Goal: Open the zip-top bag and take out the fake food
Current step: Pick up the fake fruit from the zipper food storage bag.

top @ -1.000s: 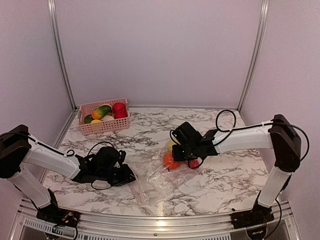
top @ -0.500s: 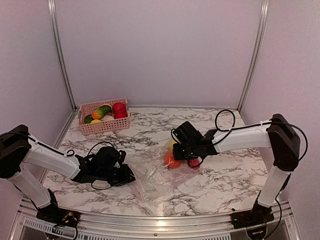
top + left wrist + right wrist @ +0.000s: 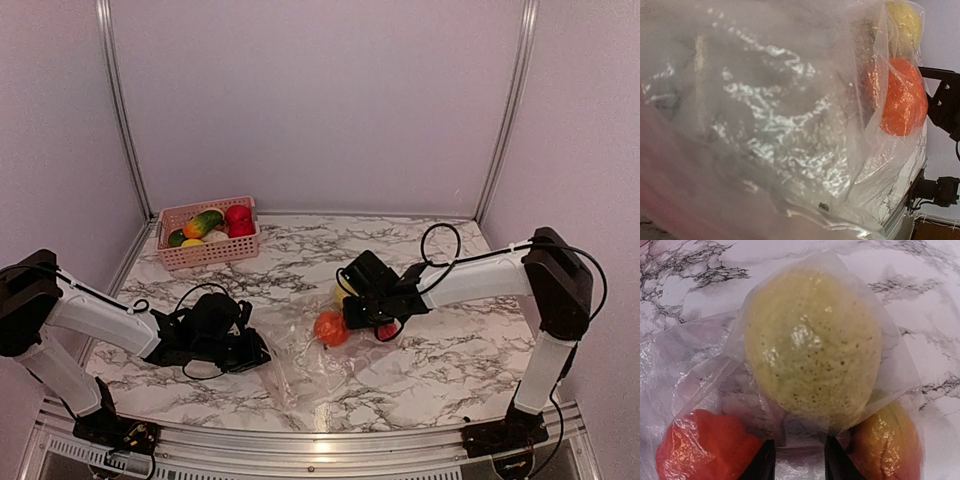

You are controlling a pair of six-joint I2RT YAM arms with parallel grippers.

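The zip-top bag (image 3: 312, 362) lies crumpled on the marble between my arms. My left gripper (image 3: 262, 356) is at its near-left edge, partly open. The plastic (image 3: 770, 125) drapes over the left wrist view and hides the fingers. My right gripper (image 3: 352, 308) is opening at the bag's far end, with plastic (image 3: 799, 467) between its narrow-set black fingertips (image 3: 765, 460). The fake food is inside the bag. It consists of a speckled yellow fruit (image 3: 812, 350), a red piece (image 3: 705, 450) and an orange piece (image 3: 887, 445). From above I see the orange piece (image 3: 330, 327), the yellow (image 3: 341, 291) and the red (image 3: 388, 329).
A pink slatted basket (image 3: 208, 258) with more toy fruit stands at the back left near the wall. Metal frame posts rise at both back corners. The table's front rail runs just below the bag.
My right gripper has moved down at the bag's far end. The orange piece has moved left and nearer inside the bag. My left arm has stayed put.
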